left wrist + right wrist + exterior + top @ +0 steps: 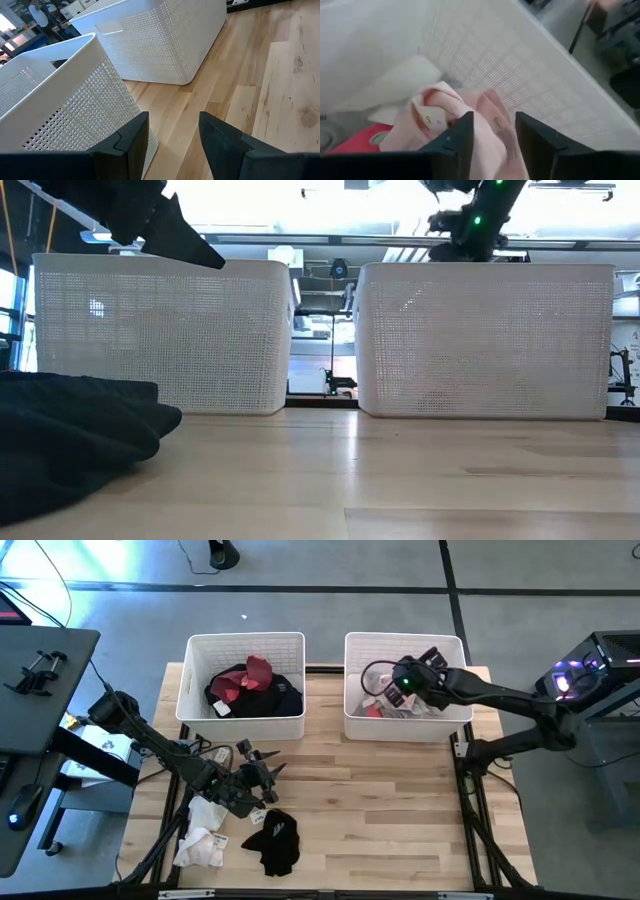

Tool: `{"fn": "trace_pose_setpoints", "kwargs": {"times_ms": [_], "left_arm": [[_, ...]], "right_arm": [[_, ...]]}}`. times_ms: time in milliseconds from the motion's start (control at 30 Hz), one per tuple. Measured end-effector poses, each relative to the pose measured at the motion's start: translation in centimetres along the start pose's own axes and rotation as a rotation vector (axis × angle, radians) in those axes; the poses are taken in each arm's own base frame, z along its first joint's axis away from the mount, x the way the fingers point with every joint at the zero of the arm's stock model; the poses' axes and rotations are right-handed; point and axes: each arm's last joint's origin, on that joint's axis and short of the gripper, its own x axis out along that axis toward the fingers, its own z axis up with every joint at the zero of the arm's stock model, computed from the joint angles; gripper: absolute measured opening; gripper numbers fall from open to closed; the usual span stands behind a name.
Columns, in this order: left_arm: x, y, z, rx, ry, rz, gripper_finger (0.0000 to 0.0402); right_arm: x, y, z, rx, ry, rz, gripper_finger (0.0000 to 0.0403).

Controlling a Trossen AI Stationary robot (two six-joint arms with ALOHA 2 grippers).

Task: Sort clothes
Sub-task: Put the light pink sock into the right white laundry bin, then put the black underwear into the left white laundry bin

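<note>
Over the right white perforated plastic bin (452, 716) your right pincer (492, 137) hangs with its fingers parted, a pale pink soft garment (465, 122) lying loose just under them. Your left pincer (172, 142) waits released above the wooden table (400, 810), beside a black fabric garment (275, 840) and white clothes (203, 835).

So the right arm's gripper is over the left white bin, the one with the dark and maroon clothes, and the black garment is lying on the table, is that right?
Not quite. The right gripper is over the right white plastic bin, above a pale pink fabric garment, as the high view shows. The black fabric garment does lie on the wooden table.
</note>
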Motion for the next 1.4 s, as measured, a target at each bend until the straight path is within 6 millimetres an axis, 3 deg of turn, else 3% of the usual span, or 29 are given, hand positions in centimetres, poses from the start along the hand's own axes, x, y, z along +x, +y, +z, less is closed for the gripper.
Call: {"fn": "trace_pose_setpoints", "kwargs": {"times_ms": [300, 533, 700, 867, 1067, 1200, 1400], "left_arm": [[0.0, 0.0, 0.0, 0.0, 0.0, 0.0, 0.0161], [0.0, 0.0, 0.0, -0.011, 0.006, -0.012, 0.0161], [0.0, 0.0, 0.0, -0.024, 0.007, -0.014, 0.0161], [0.0, 0.0, 0.0, -0.047, 0.007, -0.014, 0.0161], [0.0, 0.0, 0.0, -0.058, 0.007, -0.014, 0.0161], [0.0, 0.0, 0.0, -0.06, 0.007, -0.014, 0.0161], [0.0, 0.0, 0.0, -0.071, 0.005, -0.015, 0.0161]], "right_arm": [[5.9, 0.9, -0.4, -0.014, 0.231, 0.084, 0.0145], [11.3, 0.8, -2.5, -0.047, 0.504, 0.086, 0.0145], [12.4, -0.3, -4.0, -0.118, 0.666, -0.028, 0.0145], [9.8, -1.7, -4.1, -0.104, 0.671, -0.13, 0.0145], [3.9, -1.8, -2.8, 0.028, 0.415, -0.091, 0.0145], [-0.6, -0.1, -1.8, 0.061, 0.16, 0.064, 0.0145], [-6.6, 4.2, -0.6, 0.065, -0.198, 0.348, 0.0145]]}}
